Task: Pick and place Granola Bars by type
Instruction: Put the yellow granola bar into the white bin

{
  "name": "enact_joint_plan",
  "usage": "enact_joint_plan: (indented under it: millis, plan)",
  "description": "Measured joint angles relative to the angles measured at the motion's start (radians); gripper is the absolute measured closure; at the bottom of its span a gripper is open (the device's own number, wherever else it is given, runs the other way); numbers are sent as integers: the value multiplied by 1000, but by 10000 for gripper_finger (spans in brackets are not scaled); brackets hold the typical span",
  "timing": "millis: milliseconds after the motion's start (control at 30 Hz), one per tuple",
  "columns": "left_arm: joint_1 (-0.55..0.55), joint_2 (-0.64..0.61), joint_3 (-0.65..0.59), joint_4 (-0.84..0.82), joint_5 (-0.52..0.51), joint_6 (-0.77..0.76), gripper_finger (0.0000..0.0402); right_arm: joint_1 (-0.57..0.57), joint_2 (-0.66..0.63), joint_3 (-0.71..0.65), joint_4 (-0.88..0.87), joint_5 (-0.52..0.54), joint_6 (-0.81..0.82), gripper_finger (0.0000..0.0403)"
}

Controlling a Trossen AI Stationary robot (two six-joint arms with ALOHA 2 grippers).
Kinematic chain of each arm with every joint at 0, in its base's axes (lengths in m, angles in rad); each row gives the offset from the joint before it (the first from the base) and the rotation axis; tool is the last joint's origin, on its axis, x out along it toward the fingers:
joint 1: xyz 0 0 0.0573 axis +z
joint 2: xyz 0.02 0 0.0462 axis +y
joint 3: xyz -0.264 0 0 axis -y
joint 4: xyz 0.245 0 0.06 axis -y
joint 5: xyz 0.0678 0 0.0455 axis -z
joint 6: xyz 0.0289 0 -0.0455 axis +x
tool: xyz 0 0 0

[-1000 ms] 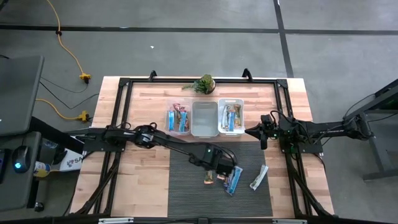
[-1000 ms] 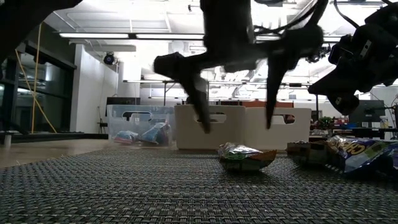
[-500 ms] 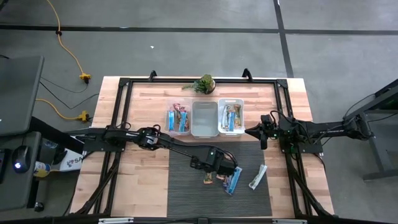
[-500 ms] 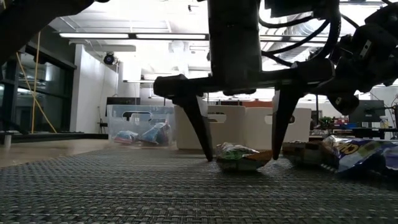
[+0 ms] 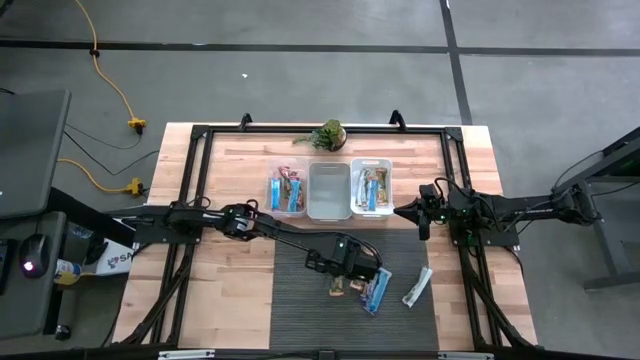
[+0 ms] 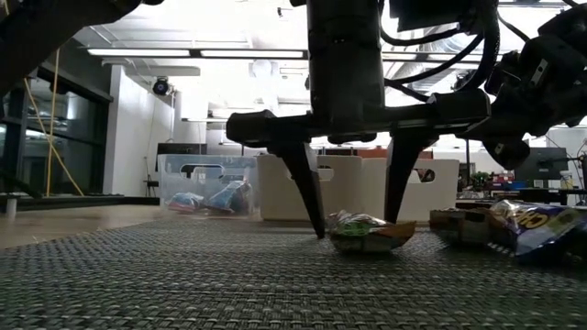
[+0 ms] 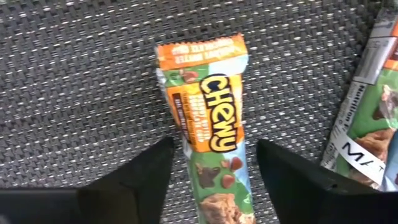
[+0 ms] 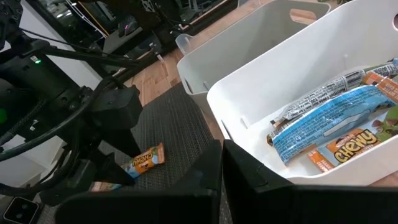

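Note:
An orange-brown Chewy granola bar (image 7: pixel 208 124) lies flat on the dark woven mat (image 5: pixel 300 300), also seen as bar (image 6: pixel 369 233) and bar (image 5: pixel 340 288). My left gripper (image 7: pixel 214 146) points straight down over it, open, one finger on each side of the bar with mat showing between. The fingertips (image 6: pixel 319 231) reach down to the mat. A blue bar (image 5: pixel 375 292) and a white-silver bar (image 5: pixel 416 285) lie to its right on the mat. My right gripper (image 5: pixel 420 215) waits shut at the table's right side.
Three bins stand in a row beyond the mat: the left bin (image 5: pixel 287 190) and the right bin (image 5: pixel 371 188) hold bars, and the middle bin (image 5: pixel 329 190) shows none. A small green plant (image 5: pixel 327 134) stands at the far edge. Bare mat lies left of the bars.
My left gripper has come down over the orange-brown bar until its fingertips stand at the mat on either side of it, rolling slightly on the way. Its fingers have drawn a little closer together but stay open.

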Motion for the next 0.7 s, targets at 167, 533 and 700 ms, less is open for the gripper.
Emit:
enact_joint_plan:
  millis: [167,533,700]
  plan:
    - [0,1,0,1,0,0,213,0,0,0,0,0,0,402]
    - [0,1,0,6,19,0,259,0,0,0,0,0,0,402]
    - [0,-5,-2,8,12,0,273,0,0,0,0,0,0,402]
